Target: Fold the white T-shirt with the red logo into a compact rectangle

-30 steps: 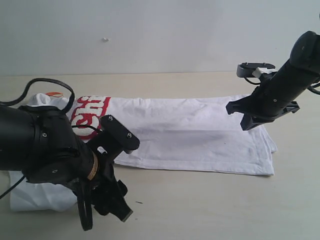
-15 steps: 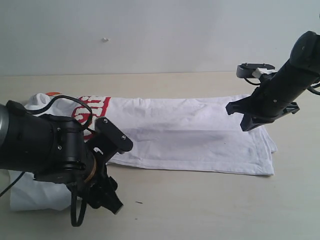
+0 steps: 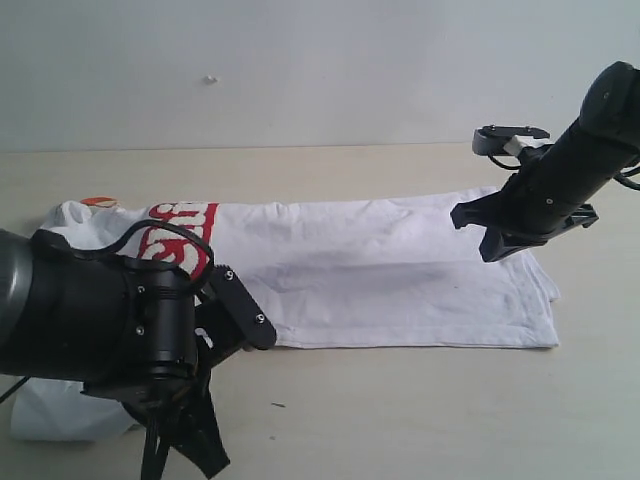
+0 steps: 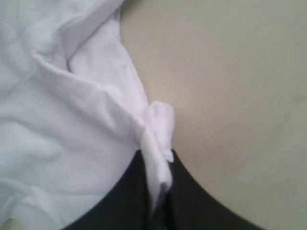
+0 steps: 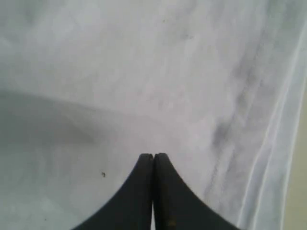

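Compared with a second ago, the left arm is sitting lower and nearer the front edge of the exterior view. The white T-shirt is lying pulled out flatter behind it, and the red logo is still showing. The right arm is staying where it was.

The shirt is lying lengthwise across the table, folded into a long band. The logo is lying at its left end, and an orange neck tag is peeking out just beyond it. A loose white part is hanging toward the front left, partly hidden behind the left arm.

The left end effector is pinching a bunched fold at the shirt's edge, with bare table just beside the cloth. The right end effector is hovering over the shirt's right end near the hem, its tips pressed together with no fabric between them. Whether it is touching the cloth cannot be told.
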